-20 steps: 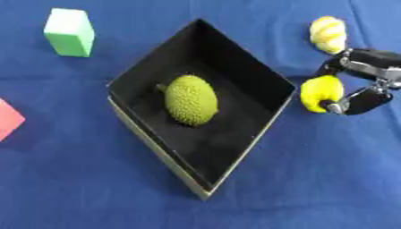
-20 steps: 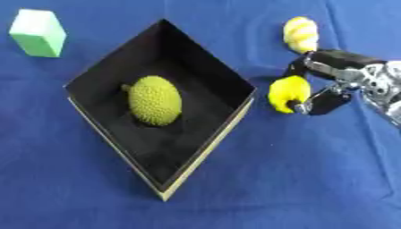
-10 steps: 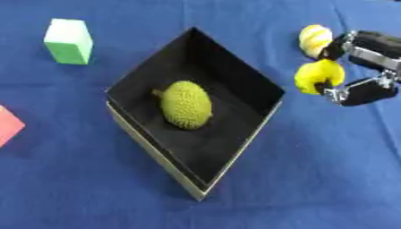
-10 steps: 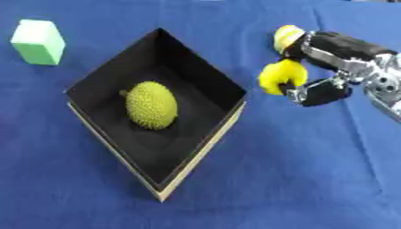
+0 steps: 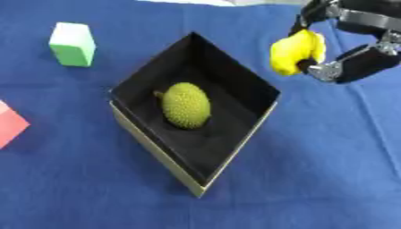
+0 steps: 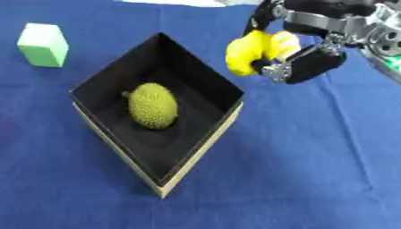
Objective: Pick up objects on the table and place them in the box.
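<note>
So the right hand [image 6: 301, 53] has lifted a good bit compared with a second ago and swung in toward the box [image 5: 235, 154]. Its fingers are curled around a yellow fruit [image 5: 296, 51], which now hangs in the air just beside the box's far right corner, not over the opening yet as far as I can tell. A second ago that fruit was down near the blue bench [image 5: 313, 170].

In the right eye view a second yellow piece [image 6: 285, 43] shows right behind the hand; can't tell if it's held too.

The box already holds a bumpy green fruit [image 5: 185, 105]. Still out on the bench: a green block [image 5: 72, 44] and a red block [image 5: 9, 130] at the left edge. The left hand isn't visible.
</note>
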Available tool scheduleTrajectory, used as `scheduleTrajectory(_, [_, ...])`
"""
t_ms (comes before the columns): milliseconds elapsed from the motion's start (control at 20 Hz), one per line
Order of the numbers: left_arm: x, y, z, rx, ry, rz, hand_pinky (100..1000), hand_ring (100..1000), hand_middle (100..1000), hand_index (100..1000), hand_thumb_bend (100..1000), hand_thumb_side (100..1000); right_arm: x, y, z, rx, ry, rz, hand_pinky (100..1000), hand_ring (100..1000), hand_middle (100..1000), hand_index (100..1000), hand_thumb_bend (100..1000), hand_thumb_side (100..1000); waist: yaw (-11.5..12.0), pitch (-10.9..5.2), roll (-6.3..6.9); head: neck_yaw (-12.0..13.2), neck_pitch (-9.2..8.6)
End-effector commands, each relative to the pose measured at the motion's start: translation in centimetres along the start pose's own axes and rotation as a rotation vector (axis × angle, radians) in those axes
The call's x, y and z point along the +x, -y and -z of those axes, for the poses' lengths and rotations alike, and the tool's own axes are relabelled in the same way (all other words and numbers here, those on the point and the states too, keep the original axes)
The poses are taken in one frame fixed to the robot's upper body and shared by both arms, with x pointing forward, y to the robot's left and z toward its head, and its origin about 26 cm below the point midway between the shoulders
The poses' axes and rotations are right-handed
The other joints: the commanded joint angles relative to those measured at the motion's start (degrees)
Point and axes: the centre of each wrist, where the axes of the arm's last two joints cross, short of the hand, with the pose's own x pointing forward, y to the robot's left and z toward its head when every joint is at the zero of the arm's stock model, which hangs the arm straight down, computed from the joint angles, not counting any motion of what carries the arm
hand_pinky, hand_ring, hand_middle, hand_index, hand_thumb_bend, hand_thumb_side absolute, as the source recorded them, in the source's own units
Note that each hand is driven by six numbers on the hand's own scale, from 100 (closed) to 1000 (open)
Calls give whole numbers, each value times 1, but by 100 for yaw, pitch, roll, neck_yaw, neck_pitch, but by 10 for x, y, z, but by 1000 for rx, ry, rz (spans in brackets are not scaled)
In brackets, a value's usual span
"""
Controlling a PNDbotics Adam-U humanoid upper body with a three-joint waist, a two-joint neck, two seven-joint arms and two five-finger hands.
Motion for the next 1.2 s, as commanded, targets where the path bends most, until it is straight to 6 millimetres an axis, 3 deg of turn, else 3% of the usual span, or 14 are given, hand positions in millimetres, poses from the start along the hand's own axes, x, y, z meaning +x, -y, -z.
scheduleTrajectory(50, [7, -1, 6, -23, 32, 6, 830, 764, 691, 851, 160, 613, 11, 6, 7, 47, 50, -9, 812, 659, 515, 665, 100, 100, 27, -148, 8, -61, 32])
scheduleTrajectory(500, [8, 2, 8, -31, 41, -9, 831, 762, 691, 851, 160, 613, 32, -4, 36, 133, 58, 39, 816, 686, 560, 715, 100, 100, 190, -116, -43, -146, 42])
scheduleTrajectory(650, [8, 2, 9, -31, 42, -12, 831, 762, 691, 851, 160, 613, 36, -6, 40, 145, 46, 47, 829, 734, 624, 770, 100, 100, 209, -99, -62, -145, 46])
scheduleTrajectory(850, [8, 3, 9, -33, 45, -15, 832, 762, 691, 851, 160, 613, 39, -8, 44, 187, 46, 25, 880, 867, 815, 900, 189, 100, 226, -83, -73, -138, 53])
scheduleTrajectory(1050, [8, 3, 9, -32, 44, -15, 832, 762, 691, 852, 160, 613, 39, -6, 44, 187, 26, -13, 891, 885, 831, 913, 279, 100, 223, -81, -71, -126, 61])
scheduleTrajectory(1200, [8, 2, 9, -31, 42, -13, 832, 762, 691, 852, 160, 614, 37, -5, 42, 168, 12, -11, 888, 879, 822, 912, 297, 100, 205, -93, -56, -117, 69])
